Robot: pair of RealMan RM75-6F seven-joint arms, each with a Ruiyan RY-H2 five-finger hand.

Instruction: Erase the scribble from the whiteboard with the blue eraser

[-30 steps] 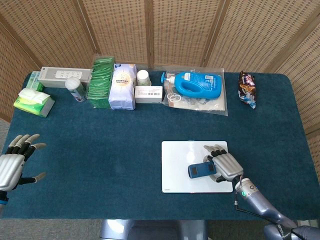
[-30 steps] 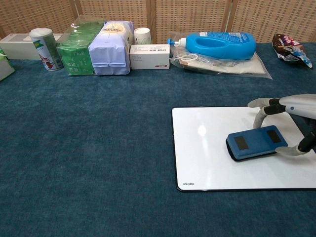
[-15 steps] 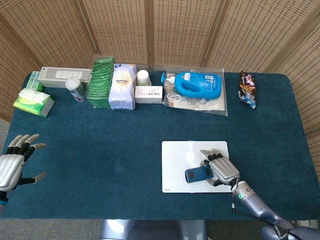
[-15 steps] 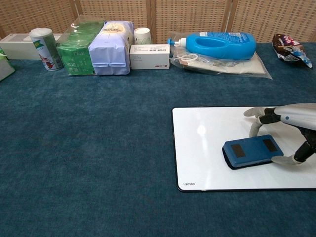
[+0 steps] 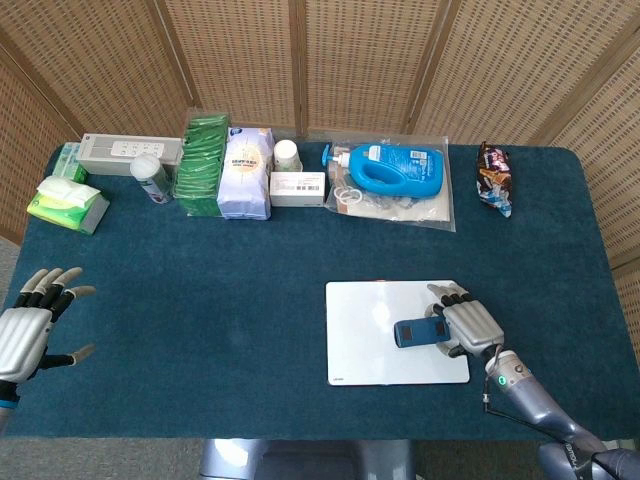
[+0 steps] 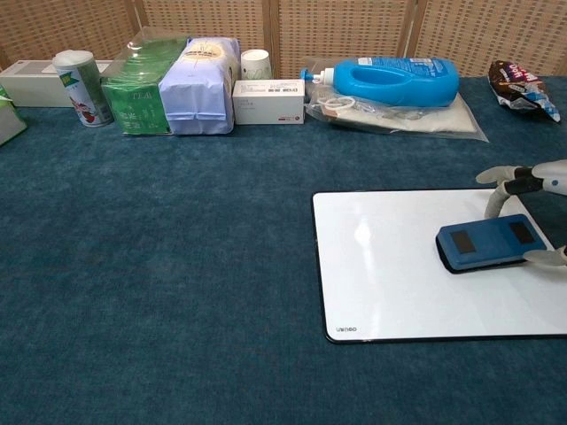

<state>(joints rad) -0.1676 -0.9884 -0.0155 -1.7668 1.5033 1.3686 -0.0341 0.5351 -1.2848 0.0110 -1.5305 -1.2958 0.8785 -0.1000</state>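
The white whiteboard (image 5: 372, 345) (image 6: 390, 283) lies flat on the blue cloth at front right; its surface looks blank, with no scribble that I can make out. The blue eraser (image 5: 418, 332) (image 6: 490, 243) lies on the board's right half, and my right hand (image 5: 470, 326) (image 6: 535, 212) grips it from the right side. My left hand (image 5: 25, 330) hovers at the table's front left edge, fingers spread, holding nothing. It appears only in the head view.
Along the back stand a grey box (image 5: 130, 153), a can (image 5: 150, 177), green packets (image 5: 204, 163), a white bag (image 5: 246, 172), a paper cup (image 5: 287, 153), a small carton (image 5: 298, 187), a blue detergent bottle (image 5: 395, 169) and a snack bag (image 5: 494, 177). Tissues (image 5: 68, 203) lie far left.
My right hand slid the eraser toward the near left of the board, then swept it right and slightly away. The board shifted a little rightward. The left hand stayed put.
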